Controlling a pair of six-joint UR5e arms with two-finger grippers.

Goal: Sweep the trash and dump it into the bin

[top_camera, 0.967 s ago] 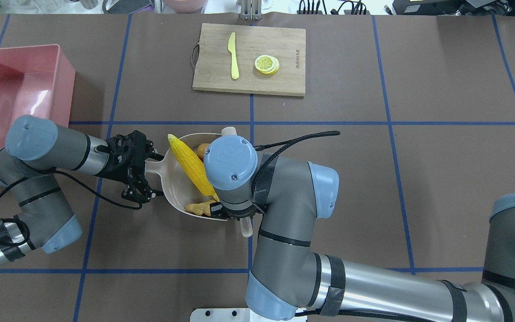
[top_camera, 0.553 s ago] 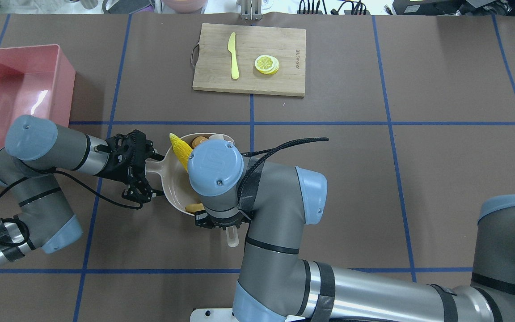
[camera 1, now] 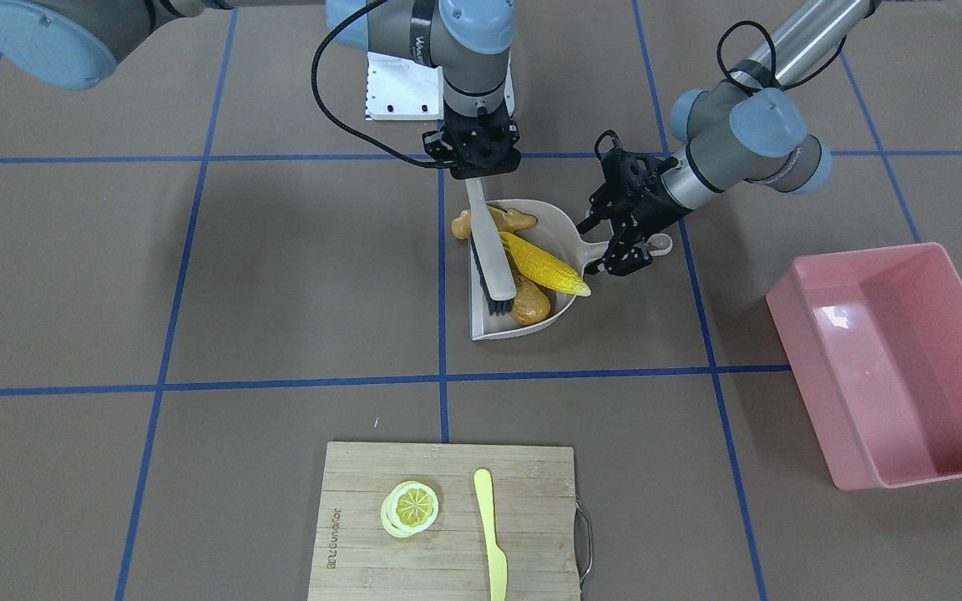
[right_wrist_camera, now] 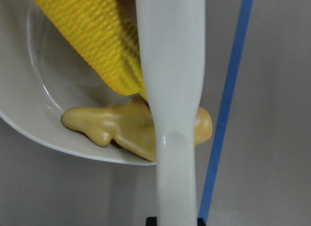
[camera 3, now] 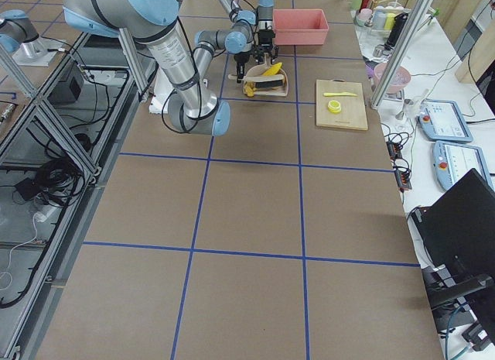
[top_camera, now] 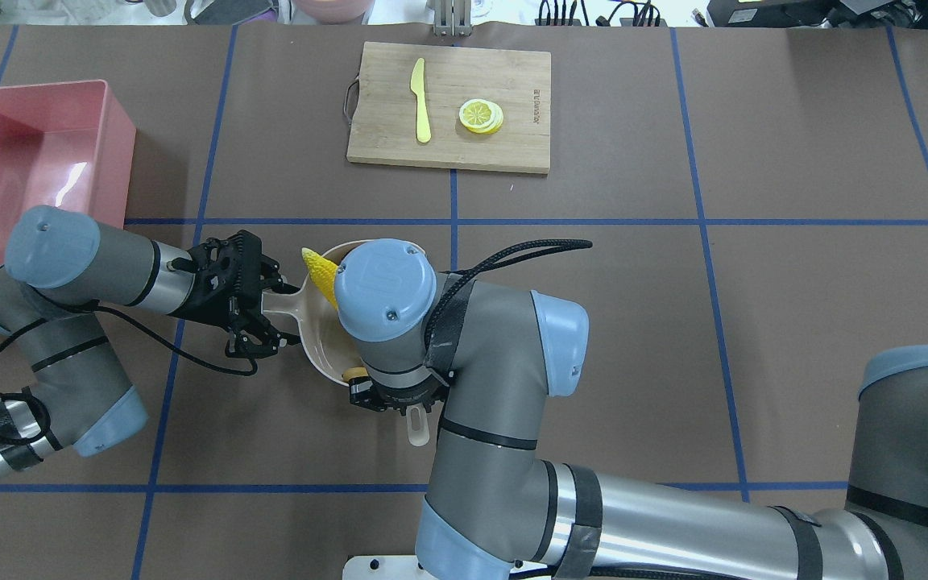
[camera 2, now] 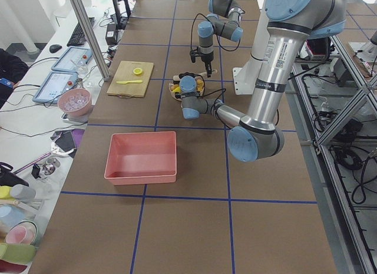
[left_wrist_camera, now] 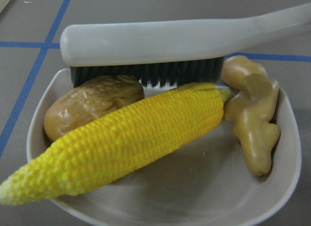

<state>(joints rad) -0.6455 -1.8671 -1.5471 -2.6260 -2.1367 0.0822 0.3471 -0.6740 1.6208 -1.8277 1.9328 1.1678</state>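
Left gripper [camera 1: 617, 244] is closing on the dustpan handle [camera 1: 658, 244], right gripper [camera 1: 478, 174] clamps the brush [camera 1: 489, 250]. The trash [camera 1: 544, 263] looks light, hard and slippery, so carry it by that handle, level.

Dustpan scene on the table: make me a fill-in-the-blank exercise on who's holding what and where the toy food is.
1. The right end effector is shut on the handle of the ____.
2. The left end effector is closing on the handle of the ____.
3. Next to the corn cob and the ginger root lies a brown ____.
4. The inside of the pink bin is ____.

Missing words: brush; dustpan; potato; empty.
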